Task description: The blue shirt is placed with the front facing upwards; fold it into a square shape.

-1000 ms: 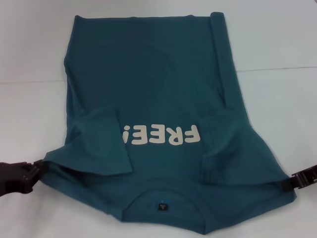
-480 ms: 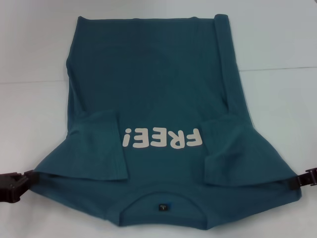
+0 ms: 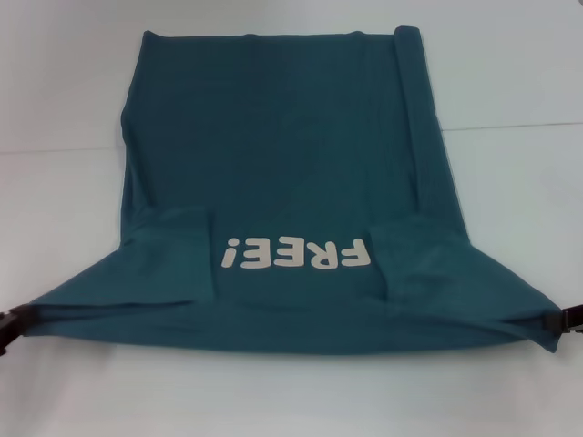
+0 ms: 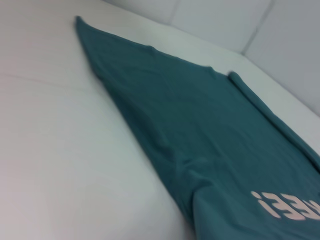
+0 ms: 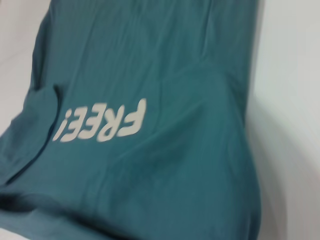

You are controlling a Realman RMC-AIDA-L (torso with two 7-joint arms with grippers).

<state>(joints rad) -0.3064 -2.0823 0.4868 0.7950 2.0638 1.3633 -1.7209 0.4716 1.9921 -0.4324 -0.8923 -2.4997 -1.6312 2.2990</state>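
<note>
The blue shirt point(image 3: 291, 164) lies on the white table with its off-white "FREE!" lettering point(image 3: 296, 254) facing up. Its near edge is pulled taut in a straight line between my two grippers. My left gripper point(image 3: 7, 326) holds the near left corner at the frame's edge. My right gripper point(image 3: 569, 320) holds the near right corner. Both sleeves lie folded inward on the front. The collar and its label are hidden. The shirt also shows in the left wrist view point(image 4: 210, 130) and the right wrist view point(image 5: 150, 60).
The white table point(image 3: 64, 91) surrounds the shirt on all sides. The shirt's far right edge is rolled into a narrow ridge point(image 3: 414, 100). A white wall point(image 4: 225, 20) rises behind the table.
Both grippers have moved outward, stretching the shirt's near edge straight. The collar and label have gone out of sight, and the folded sleeves lie flatter.
</note>
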